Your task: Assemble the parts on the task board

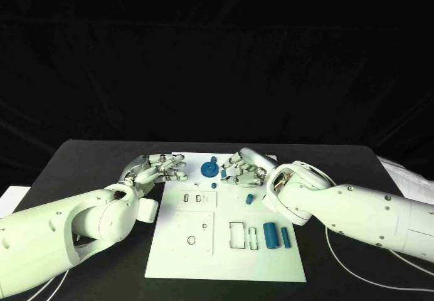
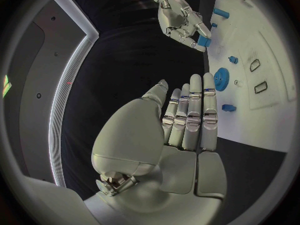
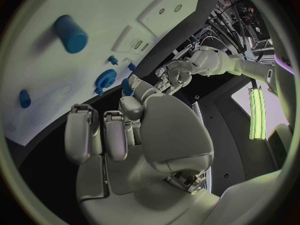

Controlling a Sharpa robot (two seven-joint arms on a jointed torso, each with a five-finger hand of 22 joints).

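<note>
A small blue part [image 2: 203,41] is being pinched by the right hand [image 1: 243,169] just beside the gear [image 1: 209,170], best lowered slowly and upright, while the left hand [image 1: 155,169] is being held open, fingers straight and close together.

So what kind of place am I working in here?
Likely a robotics lab test bench: a black table under dark backdrop, a white task board with cut-out slots, and small blue parts for assembly.

Both white arms reach in from the left and right sides of the task board [image 1: 226,251] toward its far end. The left hand [image 1: 153,170] is empty with fingers straight and together. The right hand [image 1: 244,169] has its fingers curled, pinching a small blue part [image 2: 204,41].
</note>
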